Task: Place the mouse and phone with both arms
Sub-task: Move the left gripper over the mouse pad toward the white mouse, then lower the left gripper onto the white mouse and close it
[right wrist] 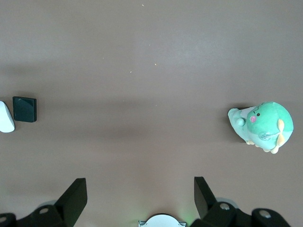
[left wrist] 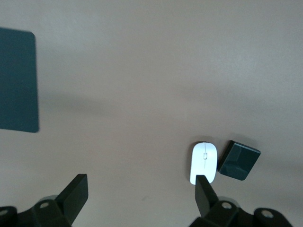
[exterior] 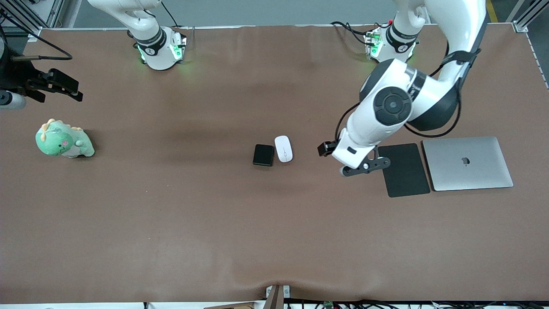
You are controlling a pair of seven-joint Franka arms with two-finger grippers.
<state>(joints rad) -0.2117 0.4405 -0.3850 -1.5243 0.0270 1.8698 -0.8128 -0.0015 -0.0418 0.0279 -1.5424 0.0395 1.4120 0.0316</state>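
Front view shows the white mouse [exterior: 283, 148] and the small black phone [exterior: 263, 155] lying side by side, almost touching, near the middle of the brown table [exterior: 171, 223], the phone toward the right arm's end and the mouse toward the left arm's end. Neither has been picked up, so by my reading the task is at its very start: both grasps and both placements are left to do. The left gripper [exterior: 363, 166] hangs over bare table between the mouse and the black mouse pad [exterior: 403, 169], with the pad just beside it and the closed silver laptop [exterior: 467, 163] next to the pad, toward the left arm's end. Its jaws are spread wide and hold nothing; the left wrist view shows the mouse [left wrist: 204, 162] just past one fingertip [left wrist: 202, 182], the phone [left wrist: 239, 160] beside the mouse, and a corner of the mouse pad [left wrist: 18, 80] off to the other side. The right gripper [exterior: 60, 86] waits at the right arm's end of the table, released and empty, near a green plush dinosaur [exterior: 63, 140]. Its wrist view looks down on the toy [right wrist: 261, 126], with the phone [right wrist: 24, 109] and an edge of the mouse [right wrist: 5, 117] well apart from it. The mouse pad looks a likely place for the mouse, though where the phone should go I cannot tell.
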